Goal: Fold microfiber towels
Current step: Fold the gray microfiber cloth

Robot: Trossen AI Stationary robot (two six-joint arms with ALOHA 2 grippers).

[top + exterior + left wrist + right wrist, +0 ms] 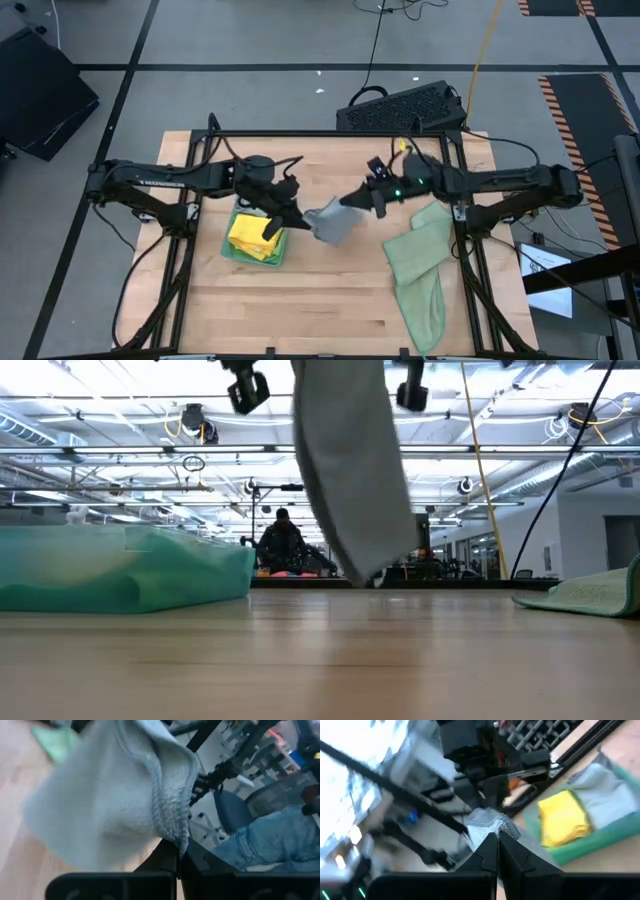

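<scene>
1. Wooden table (330, 300) sits in a large open workshop; beyond its far edge the low view shows a person (281, 545) in the background, well apart from the work.
2. Pale sage towels (420, 265) lie unfolded along the right side, probably waiting their turn.
3. On the left, a folded stack (255, 238) with a yellow towel (250, 232) on top looks like the finished pile.
4. Between both, a grey towel (332, 222) hangs above the table, stretched so it can be folded in the air.
5. Left gripper (288, 218) pinches one corner, fingers pressed together on cloth.
6. Right gripper (362, 198) pinches the opposite corner likewise.
7. Nothing lies beneath the hanging cloth; the stack sits just beside the left gripper.
</scene>
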